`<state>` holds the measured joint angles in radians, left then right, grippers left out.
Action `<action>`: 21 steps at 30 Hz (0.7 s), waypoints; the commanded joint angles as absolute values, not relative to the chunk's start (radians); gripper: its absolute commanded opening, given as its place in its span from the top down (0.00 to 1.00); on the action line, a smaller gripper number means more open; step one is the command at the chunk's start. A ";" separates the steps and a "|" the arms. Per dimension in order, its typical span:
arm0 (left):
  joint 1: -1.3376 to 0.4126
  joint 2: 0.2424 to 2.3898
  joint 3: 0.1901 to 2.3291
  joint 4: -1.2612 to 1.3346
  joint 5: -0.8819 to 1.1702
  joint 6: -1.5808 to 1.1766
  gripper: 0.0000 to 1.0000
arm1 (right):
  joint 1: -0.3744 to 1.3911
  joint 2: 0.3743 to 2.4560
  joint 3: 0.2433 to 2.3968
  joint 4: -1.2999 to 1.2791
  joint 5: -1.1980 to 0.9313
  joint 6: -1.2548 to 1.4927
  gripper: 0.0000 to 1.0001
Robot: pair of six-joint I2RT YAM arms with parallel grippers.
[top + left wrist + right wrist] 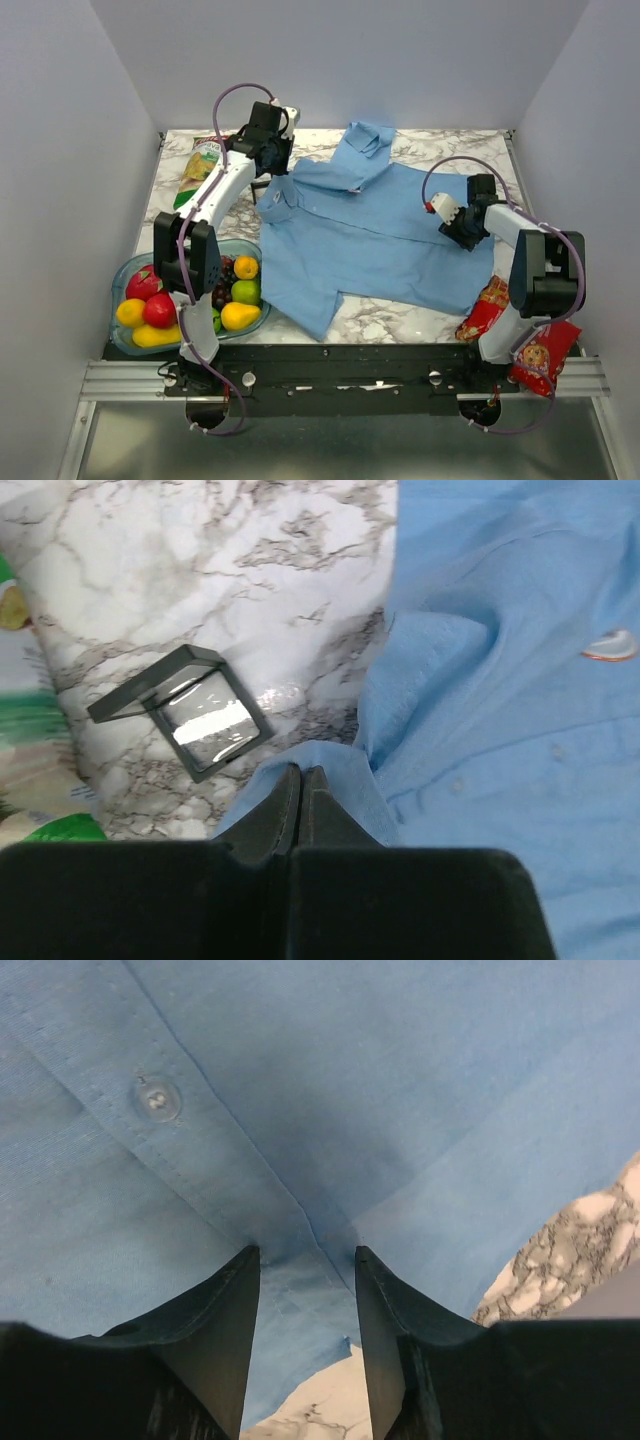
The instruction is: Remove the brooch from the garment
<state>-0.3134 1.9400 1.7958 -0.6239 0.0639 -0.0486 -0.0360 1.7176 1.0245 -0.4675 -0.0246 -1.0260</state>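
The light blue garment (370,235) lies spread on the marble table. The brooch (610,645), a small white oval with an orange rim, is pinned on it at the right of the left wrist view; I cannot make it out in the top view. My left gripper (272,172) is shut at the shirt's far left corner, and the cloth (480,730) tents up round its tips (302,770). My right gripper (452,228) is part shut, with its fingers (240,1290) pressed on the shirt's button strip (200,1160) near the right hem.
A small clear box with a dark frame (195,715) lies on the marble just left of the shirt. A bowl of fruit (128,268) stands at the near left, a green snack bag (200,165) at the far left, and red snack packets (487,305) at the near right.
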 commanded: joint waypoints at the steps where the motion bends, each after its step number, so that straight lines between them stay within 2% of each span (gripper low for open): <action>1: -0.307 1.965 1.855 -0.600 -0.107 -0.014 1.00 | -0.094 1.758 1.042 -0.445 0.044 -1.068 0.50; 3: -0.307 1.959 1.862 -0.597 -0.153 0.023 0.96 | -0.110 1.761 1.042 -0.439 0.048 -1.080 0.50; 4: -0.307 1.956 1.864 -0.598 -0.164 0.032 0.90 | -0.113 1.759 1.040 -0.437 0.051 -1.091 0.50; 5: -0.307 1.948 1.858 -0.604 -0.173 0.063 0.79 | -0.118 1.758 1.042 -0.434 0.055 -1.095 0.50; 8: -0.307 1.899 1.826 -0.632 -0.155 0.104 0.66 | -0.132 1.744 1.045 -0.430 0.051 -1.103 0.50; 10: -0.307 1.835 1.781 -0.627 -0.097 0.133 0.62 | -0.133 1.727 1.052 -0.430 0.037 -1.097 0.50; 11: -0.307 1.807 1.752 -0.618 -0.074 0.143 0.57 | -0.133 1.703 1.055 -0.431 0.022 -1.092 0.50; 14: -0.310 1.700 1.600 -0.549 0.000 0.175 0.51 | -0.135 1.674 1.071 -0.436 0.008 -1.078 0.50; 17: -0.319 1.626 1.542 -0.522 0.141 0.228 0.46 | -0.133 1.652 1.071 -0.436 -0.032 -1.078 0.50; 19: -0.331 1.595 1.482 -0.532 0.269 0.324 0.45 | -0.133 1.611 1.066 -0.445 -0.076 -1.084 0.49; 21: -0.362 1.615 1.465 -0.589 0.327 0.403 0.50 | -0.133 1.579 1.054 -0.459 -0.158 -1.100 0.48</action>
